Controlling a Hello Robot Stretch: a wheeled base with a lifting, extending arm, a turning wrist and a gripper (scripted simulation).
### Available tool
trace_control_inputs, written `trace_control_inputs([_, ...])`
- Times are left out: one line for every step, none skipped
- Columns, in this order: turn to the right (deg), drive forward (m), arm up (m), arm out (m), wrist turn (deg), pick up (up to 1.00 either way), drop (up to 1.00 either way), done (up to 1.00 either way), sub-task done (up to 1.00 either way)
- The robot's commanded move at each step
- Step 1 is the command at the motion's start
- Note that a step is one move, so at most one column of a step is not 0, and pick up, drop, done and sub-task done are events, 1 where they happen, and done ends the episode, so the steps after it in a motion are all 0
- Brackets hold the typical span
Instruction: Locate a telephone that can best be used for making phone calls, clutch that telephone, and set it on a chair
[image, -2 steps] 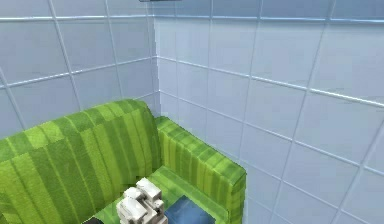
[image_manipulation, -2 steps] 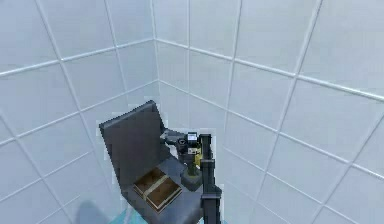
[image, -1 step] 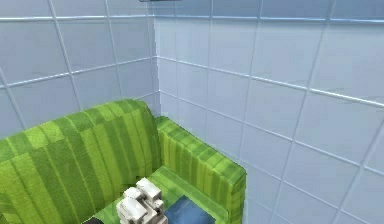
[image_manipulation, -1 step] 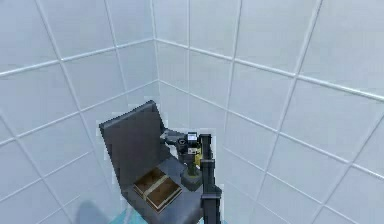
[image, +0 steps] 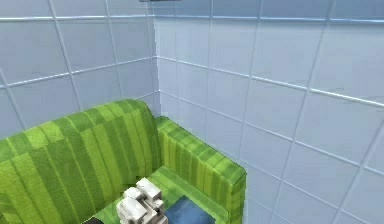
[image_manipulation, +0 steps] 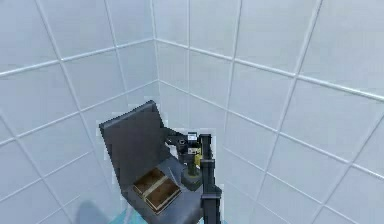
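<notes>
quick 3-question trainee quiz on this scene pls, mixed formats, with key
1. True or false: the green striped sofa stands in a corner of tiled walls.
2. What lies on the seat of the grey chair? A) brown box-like thing B) red ball C) lamp
3. Can you tell whether the gripper holds anything?
Key: 1 true; 2 A; 3 no, the chair stands behind it.

Grey chair (image_manipulation: 135, 142) near tiled corner walls (image_manipulation: 285, 90)
</notes>
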Motion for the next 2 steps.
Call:
trace_control_inputs([0.0, 0.00, 0.10, 0.00, 0.0, 0.00, 0.00, 0.00, 0.00])
trace_control_inputs([0.0, 0.00, 0.00, -0.08, 0.0, 0.00, 0.00, 0.00, 0.00])
